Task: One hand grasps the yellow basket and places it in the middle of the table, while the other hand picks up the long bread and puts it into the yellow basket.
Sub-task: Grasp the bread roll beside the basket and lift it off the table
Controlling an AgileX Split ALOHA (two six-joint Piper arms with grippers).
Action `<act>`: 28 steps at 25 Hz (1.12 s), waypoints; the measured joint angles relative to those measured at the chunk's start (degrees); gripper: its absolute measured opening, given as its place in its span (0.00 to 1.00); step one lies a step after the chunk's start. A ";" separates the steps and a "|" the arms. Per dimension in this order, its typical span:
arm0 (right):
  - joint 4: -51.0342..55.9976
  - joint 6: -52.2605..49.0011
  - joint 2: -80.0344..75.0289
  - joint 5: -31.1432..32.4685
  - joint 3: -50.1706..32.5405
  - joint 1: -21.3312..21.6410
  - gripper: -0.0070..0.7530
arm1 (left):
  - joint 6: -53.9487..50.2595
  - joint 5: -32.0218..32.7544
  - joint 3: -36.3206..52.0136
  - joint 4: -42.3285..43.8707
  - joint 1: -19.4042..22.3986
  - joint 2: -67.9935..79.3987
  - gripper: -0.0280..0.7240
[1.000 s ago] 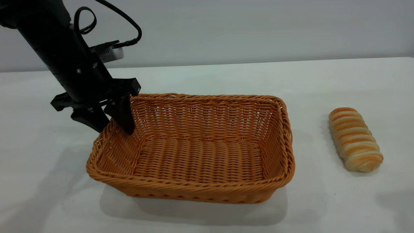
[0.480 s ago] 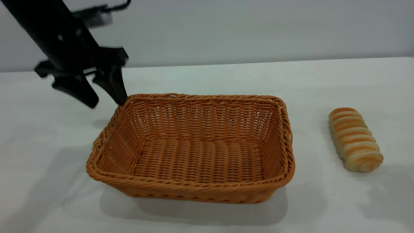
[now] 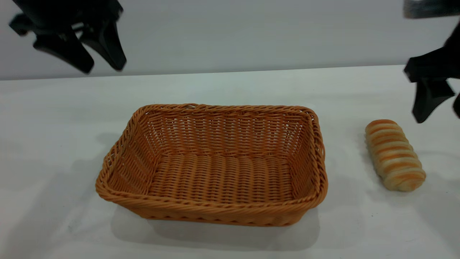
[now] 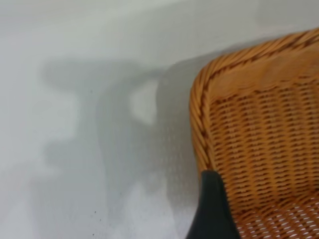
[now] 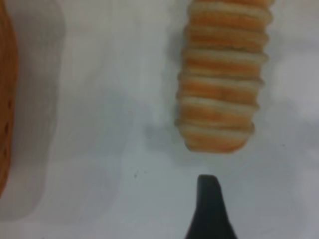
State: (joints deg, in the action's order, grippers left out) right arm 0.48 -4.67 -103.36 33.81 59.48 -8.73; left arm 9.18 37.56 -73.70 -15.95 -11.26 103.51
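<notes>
Left gripper [image 3: 97, 63] having lifted off the orange-tan woven wicker basket [image 3: 212, 208], fingers spread and empty, right gripper [image 3: 436, 117], fingers open, is nearing the soft-looking striped oblong bread loaf [image 3: 394, 159], best pinched gently across its middle.

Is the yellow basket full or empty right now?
Empty. The yellow basket shows only bare woven floor, and the long bread lies outside it on the table, to its right.

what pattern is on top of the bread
Cream with golden-orange crosswise stripes on the bread; clearest in the right wrist view.

Plain pale grey wall [image 3: 251, 32] behind.
</notes>
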 joint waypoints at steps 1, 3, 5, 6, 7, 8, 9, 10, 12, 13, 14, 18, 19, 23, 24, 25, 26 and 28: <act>0.07 0.13 -1.67 0.79 1.56 0.00 0.79 | 0.00 0.05 0.00 0.06 0.00 -0.84 0.81; 0.57 0.86 -4.60 1.87 4.35 0.00 0.79 | 0.00 0.07 0.00 0.12 0.00 -2.24 0.81; 0.95 1.29 -7.45 2.76 7.09 0.00 0.79 | 0.00 0.21 0.00 0.17 0.00 -3.78 0.81; 1.26 1.59 -9.01 3.28 8.75 0.00 0.79 | 0.00 0.27 0.00 0.17 0.00 -4.34 0.81; 1.58 1.74 -10.51 3.84 9.89 0.00 0.79 | 0.00 0.27 0.00 0.17 0.00 -5.05 0.81; 1.82 2.17 -11.97 4.47 11.20 0.00 0.79 | 0.00 0.27 0.00 0.17 0.00 -5.68 0.81; 2.13 2.45 -13.12 4.92 12.20 0.00 0.79 | 0.00 0.29 0.00 0.17 0.00 -6.23 0.81; 2.41 2.74 -14.44 5.41 13.35 0.00 0.79 | 0.00 0.34 0.00 0.17 0.00 -6.79 0.81; 2.98 3.59 -16.65 6.30 15.21 0.00 0.79 | 0.00 0.61 0.00 0.17 0.00 -7.91 0.81; 3.04 3.76 -17.74 6.78 16.07 0.00 0.79 | 0.00 0.79 0.00 0.17 0.00 -8.42 0.81; 3.10 3.89 -18.74 7.21 16.81 0.00 0.79 | 0.00 0.85 0.00 0.17 0.00 -8.93 0.81; 3.00 4.67 -21.74 7.61 18.63 0.00 0.79 | -0.04 1.68 0.00 0.17 0.00 -10.78 0.81; 3.00 4.67 -22.43 7.66 19.00 0.00 0.79 | -0.04 2.05 0.00 0.17 0.00 -11.16 0.81; 2.94 5.62 -25.16 7.81 20.94 0.00 0.79 | -0.04 3.42 0.00 0.17 0.00 -12.39 0.81; 2.94 5.67 -25.83 7.96 21.57 0.13 0.79 | -0.04 3.69 0.00 0.17 0.00 -12.63 0.81; 2.94 5.67 -26.30 8.18 21.89 0.26 0.79 | -0.04 3.83 0.00 0.17 0.00 -12.90 0.81; 2.81 5.67 -26.63 8.25 22.06 0.33 0.79 | -0.04 3.95 0.00 0.17 0.00 -13.10 0.81; 2.81 5.67 -27.11 8.47 22.46 0.86 0.79 | -0.04 4.24 0.00 0.17 0.00 -13.48 0.81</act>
State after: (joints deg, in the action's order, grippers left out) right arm 3.29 1.00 -130.47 42.28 81.94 -7.87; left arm 9.14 41.81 -73.70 -15.78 -11.26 90.03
